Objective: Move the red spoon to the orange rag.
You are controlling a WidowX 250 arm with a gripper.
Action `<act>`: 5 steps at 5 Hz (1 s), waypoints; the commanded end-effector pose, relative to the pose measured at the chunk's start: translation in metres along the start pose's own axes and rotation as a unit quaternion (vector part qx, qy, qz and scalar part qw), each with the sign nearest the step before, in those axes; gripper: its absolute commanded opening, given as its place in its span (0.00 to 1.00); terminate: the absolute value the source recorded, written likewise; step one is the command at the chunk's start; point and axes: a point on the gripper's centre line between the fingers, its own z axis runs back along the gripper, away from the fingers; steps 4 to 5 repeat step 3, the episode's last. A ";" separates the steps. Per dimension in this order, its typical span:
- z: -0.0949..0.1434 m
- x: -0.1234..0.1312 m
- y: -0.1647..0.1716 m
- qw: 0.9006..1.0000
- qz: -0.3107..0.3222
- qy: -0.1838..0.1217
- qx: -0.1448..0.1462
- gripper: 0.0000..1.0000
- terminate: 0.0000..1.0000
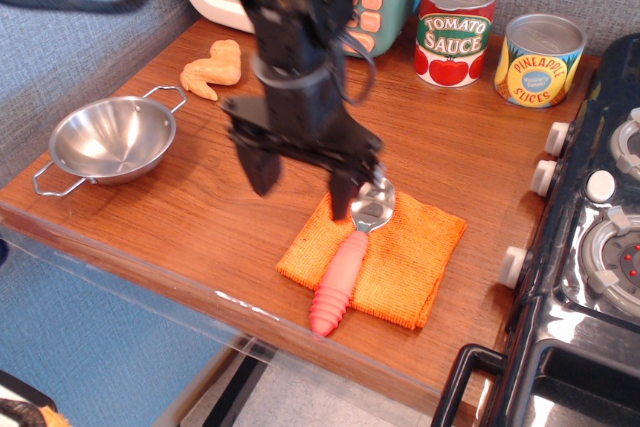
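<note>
The red spoon [341, 280] lies on the orange rag [408, 265], its silver bowl toward the back and its ribbed handle end overhanging the rag's front edge. The rag lies flat on the wooden counter near the front edge. My gripper [303, 183] is open and empty, raised above the counter just left of and behind the rag. Its right finger [343, 194] stands next to the spoon's bowl, and whether they touch I cannot tell.
A steel two-handled bowl [112, 139] sits at the left. A toy chicken piece [213, 69] lies at the back left. Tomato sauce [455, 29] and pineapple [540, 60] cans stand at the back. A stove [590, 227] borders the right.
</note>
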 end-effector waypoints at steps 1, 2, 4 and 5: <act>-0.002 0.015 0.018 1.000 -0.003 0.013 0.006 1.00 0.00; -0.002 0.015 0.018 1.000 -0.003 0.013 0.006 1.00 0.00; -0.002 0.015 0.018 1.000 -0.003 0.013 0.006 1.00 1.00; -0.002 0.015 0.018 1.000 -0.003 0.013 0.006 1.00 1.00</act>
